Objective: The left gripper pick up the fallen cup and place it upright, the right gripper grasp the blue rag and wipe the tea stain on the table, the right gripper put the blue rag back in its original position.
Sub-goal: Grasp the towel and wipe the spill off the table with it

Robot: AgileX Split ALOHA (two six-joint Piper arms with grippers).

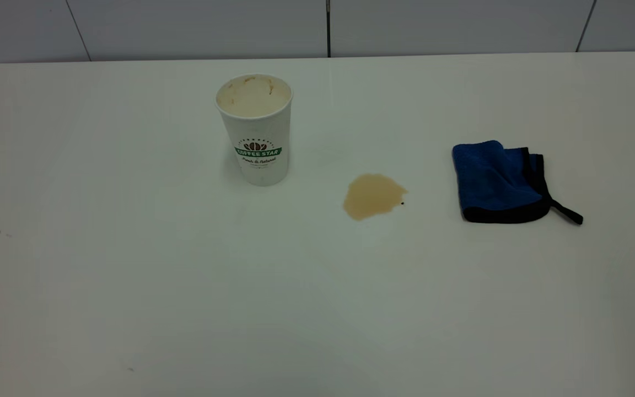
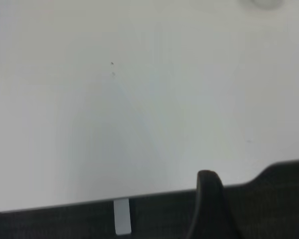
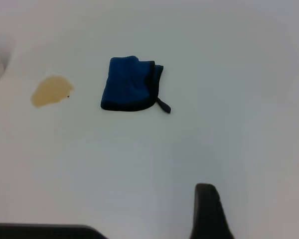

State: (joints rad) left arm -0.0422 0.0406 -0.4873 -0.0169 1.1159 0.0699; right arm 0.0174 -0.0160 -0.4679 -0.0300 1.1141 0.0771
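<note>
We see the cup (image 1: 255, 129) standing upright on the table (image 1: 130, 286), mouth up, nearer the far edge and a little left of centre. The stain (image 1: 373, 196) lies just right of centre, apart from the cup, with a tiny black speck (image 1: 402, 203) at its right rim. The rag (image 1: 500, 182) lies folded further right, well apart from the stain, its strap pointing toward the right edge.

Neither arm shows in the exterior view. The left gripper (image 2: 208, 199) appears only as one dark finger tip in its wrist view, over bare table near the edge; we cannot tell how its fingers stand. The same goes for the right gripper (image 3: 208, 209), which hangs well back from the rag (image 3: 132, 83) and stain (image 3: 51, 90). The near half of the table lies bare.
</note>
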